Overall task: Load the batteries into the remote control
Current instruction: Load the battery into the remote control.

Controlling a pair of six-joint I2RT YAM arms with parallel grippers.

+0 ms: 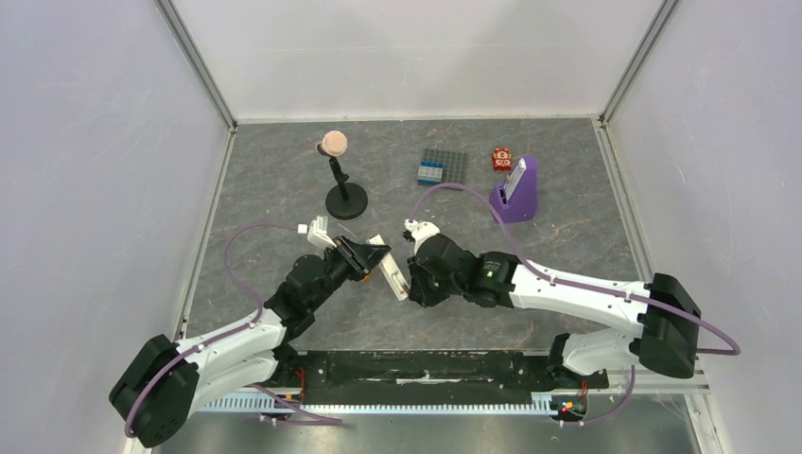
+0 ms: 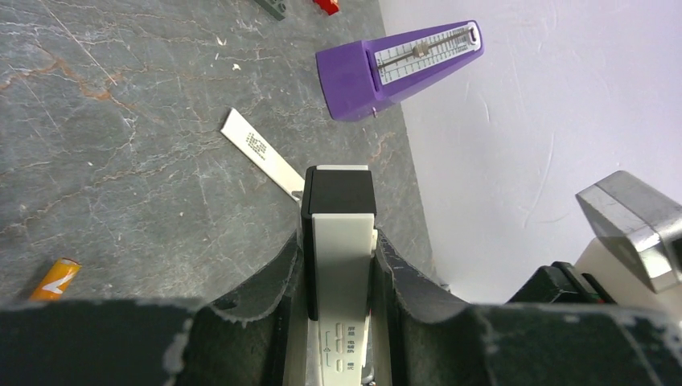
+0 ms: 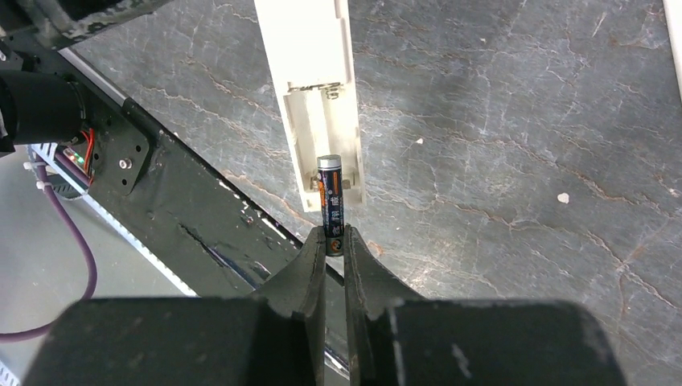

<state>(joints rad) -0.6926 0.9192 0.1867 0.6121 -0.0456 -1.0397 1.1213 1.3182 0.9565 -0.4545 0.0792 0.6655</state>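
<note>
As right gripper pinches battery (dark), remote control hangs beside.

The left arm and the right arm have glossy white shell links and bulky black joint housings above a long black base rail. A thin purple cable loops along each arm. A small green light glows above the rail. The left gripper and the right gripper have matt black fingers with pale, chipped edges.
</note>
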